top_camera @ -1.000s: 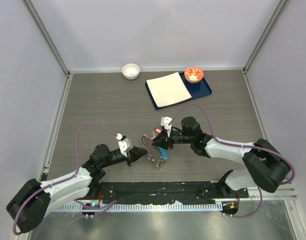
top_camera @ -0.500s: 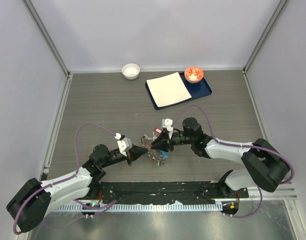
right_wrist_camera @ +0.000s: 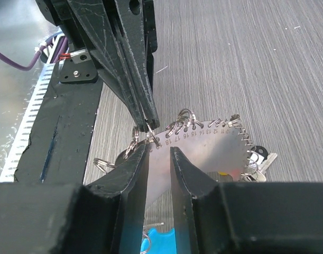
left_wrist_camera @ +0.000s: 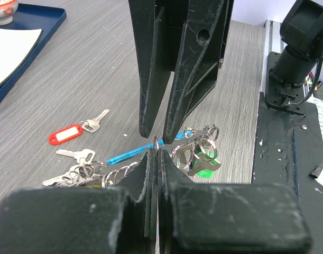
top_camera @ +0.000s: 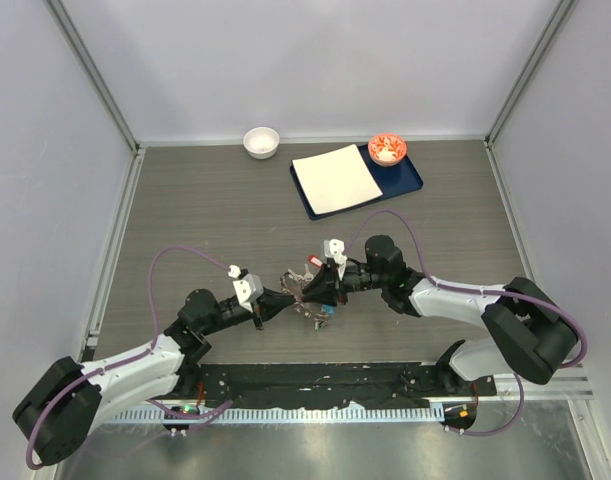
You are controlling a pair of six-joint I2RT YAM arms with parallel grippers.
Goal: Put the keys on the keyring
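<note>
The keyring, clamped in the right gripper, is next to the closed left gripper, so threading the keys is judged near.

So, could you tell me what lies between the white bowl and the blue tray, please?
Nothing: in the top view, bare grey table separates the white bowl from the blue tray.
</note>
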